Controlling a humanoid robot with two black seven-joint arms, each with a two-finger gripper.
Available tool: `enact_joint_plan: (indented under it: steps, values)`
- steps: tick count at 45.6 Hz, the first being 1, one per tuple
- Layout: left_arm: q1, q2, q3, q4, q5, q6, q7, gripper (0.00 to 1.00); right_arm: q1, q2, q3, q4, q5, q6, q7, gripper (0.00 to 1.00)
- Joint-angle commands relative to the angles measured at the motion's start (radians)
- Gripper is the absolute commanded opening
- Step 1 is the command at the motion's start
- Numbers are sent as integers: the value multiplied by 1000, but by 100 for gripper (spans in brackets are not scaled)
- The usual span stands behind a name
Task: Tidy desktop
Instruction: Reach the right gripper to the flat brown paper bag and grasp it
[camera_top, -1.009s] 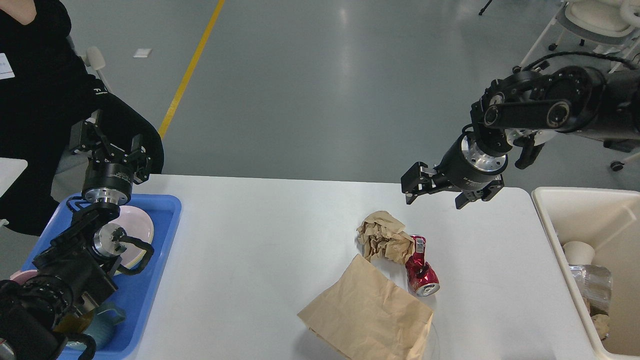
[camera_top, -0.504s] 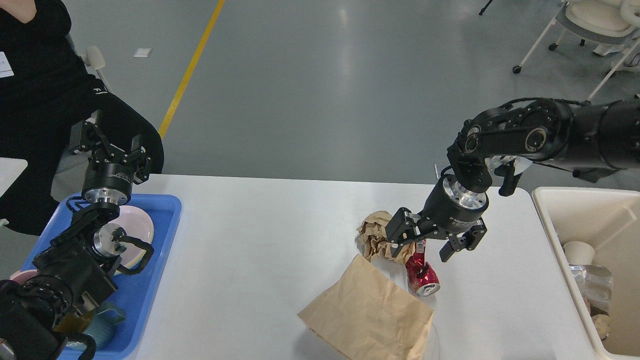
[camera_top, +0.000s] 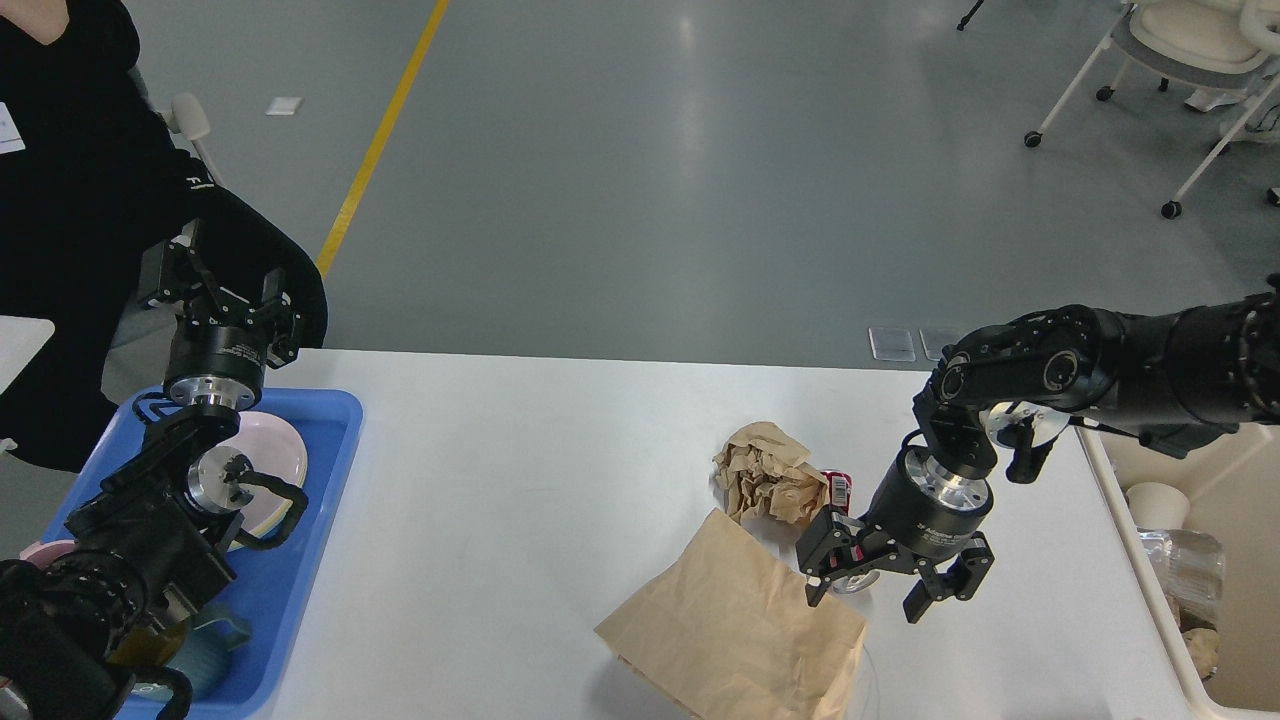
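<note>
The white desktop (camera_top: 520, 500) carries a crumpled brown paper ball (camera_top: 765, 480), a flat brown paper bag (camera_top: 730, 625) and a crushed red can (camera_top: 838, 492), mostly hidden behind my right arm. My right gripper (camera_top: 868, 590) is open and hangs low over the can, with its left finger above it. My left gripper (camera_top: 228, 290) is open, raised over the far end of the blue tray (camera_top: 300, 560), and holds nothing.
The blue tray at the left holds a pink plate (camera_top: 272, 465) and a teal cup (camera_top: 205, 665). A cream-white bin (camera_top: 1215, 560) at the right edge holds a paper cup and a plastic bottle. A person in black (camera_top: 70, 220) stands at the far left.
My right arm has swung down and toward me, from above the table's far edge to low over the red can. The left arm has not moved.
</note>
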Motion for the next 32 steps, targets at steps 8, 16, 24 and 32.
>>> enact_joint_plan:
  steps: [8, 16, 24, 32]
  values:
    - [1, 0, 0, 0, 0, 0, 0, 96, -69, -1, 13, -23, 4, -5, 0, 100]
    - [1, 0, 0, 0, 0, 0, 0, 96, -106, -3, 41, -43, 18, -7, 2, 100]
    - [-1, 0, 0, 0, 1, 0, 0, 96, -135, -27, 79, -58, 20, -16, 0, 100]
    - [1, 0, 0, 0, 0, 0, 0, 96, -164, -30, 85, -81, 20, -27, 0, 100]
